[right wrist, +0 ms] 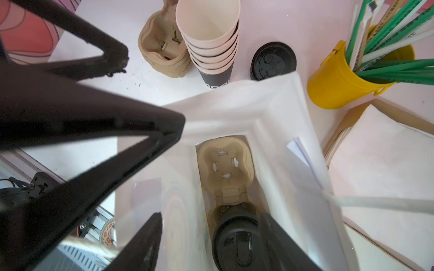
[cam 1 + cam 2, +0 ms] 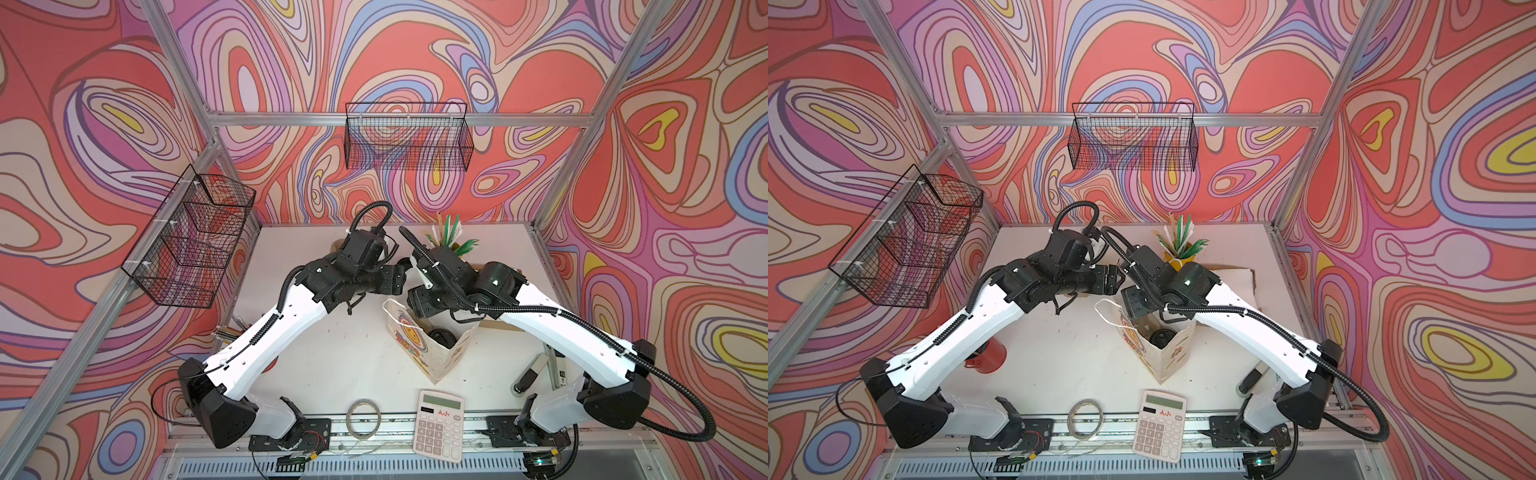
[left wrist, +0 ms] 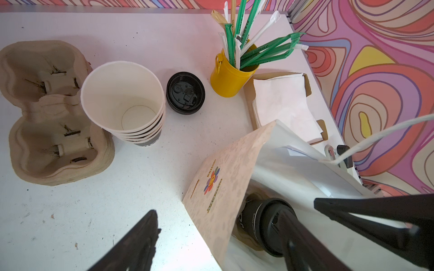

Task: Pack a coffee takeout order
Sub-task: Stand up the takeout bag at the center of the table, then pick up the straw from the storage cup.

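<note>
The white paper bag (image 2: 415,353) with flower and smiley prints stands open on the table. At its bottom lies the tan pulp carrier (image 1: 225,164), and the black lidded cup (image 1: 234,244) sits in the carrier's near pocket; the far pocket is bare. My left gripper (image 3: 218,213) is open and straddles the bag's printed wall (image 3: 218,178), with one finger outside over the table and the other inside above the cup (image 3: 263,220). My right gripper (image 1: 211,215) hangs open in the bag's mouth above the cup, holding nothing.
Behind the bag are a stack of spare carriers (image 3: 54,112), a stack of lidless cups (image 3: 124,101), black lids (image 3: 185,92), a yellow straw pot (image 3: 231,77) and a napkin box (image 3: 284,103). A calculator (image 2: 439,424) and a tape ring (image 2: 365,417) lie at the front edge.
</note>
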You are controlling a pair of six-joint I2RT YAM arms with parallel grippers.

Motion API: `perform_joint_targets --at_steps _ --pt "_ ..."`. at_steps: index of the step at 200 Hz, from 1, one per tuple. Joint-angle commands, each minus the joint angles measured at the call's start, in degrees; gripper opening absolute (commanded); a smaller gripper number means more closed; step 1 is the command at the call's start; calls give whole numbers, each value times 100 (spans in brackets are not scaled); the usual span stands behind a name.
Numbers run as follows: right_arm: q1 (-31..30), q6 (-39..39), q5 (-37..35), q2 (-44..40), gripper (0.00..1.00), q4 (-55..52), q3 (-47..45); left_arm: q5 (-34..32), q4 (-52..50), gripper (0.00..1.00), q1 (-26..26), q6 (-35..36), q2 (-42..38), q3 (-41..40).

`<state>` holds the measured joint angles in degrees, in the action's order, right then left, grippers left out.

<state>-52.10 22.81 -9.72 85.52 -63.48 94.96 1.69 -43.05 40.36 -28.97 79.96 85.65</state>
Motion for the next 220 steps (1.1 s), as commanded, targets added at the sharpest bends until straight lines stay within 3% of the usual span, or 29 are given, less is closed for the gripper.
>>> perform_joint_targets --at_steps 1,29,62,99,122,147,195,220 --pt "-2 -92 -301 -133 81 20 358 -22 305 100 -110 -260 -318 -113" --pt "3 -161 -578 -183 98 89 664 129 669 100 -485 -541 -740 -323" --pt "-1 -267 -1108 -237 98 308 980 636 1184 100 -916 -792 -1052 -540" --pt "255 -565 -1472 -327 98 857 1109 1160 1588 100 -1024 -1085 -935 -399" --pt "1420 -693 -657 -301 98 1140 1072 1565 1996 100 -1202 -1285 -630 -206" --pt "2557 -764 284 -106 98 1465 903 1680 1792 100 -1249 -1119 36 429" --pt "3792 -640 1351 372 91 2249 635 1554 1556 100 -1221 -830 772 973" --pt "4194 -803 1678 1031 86 2205 887 1571 1385 100 -1121 -623 1104 1263"
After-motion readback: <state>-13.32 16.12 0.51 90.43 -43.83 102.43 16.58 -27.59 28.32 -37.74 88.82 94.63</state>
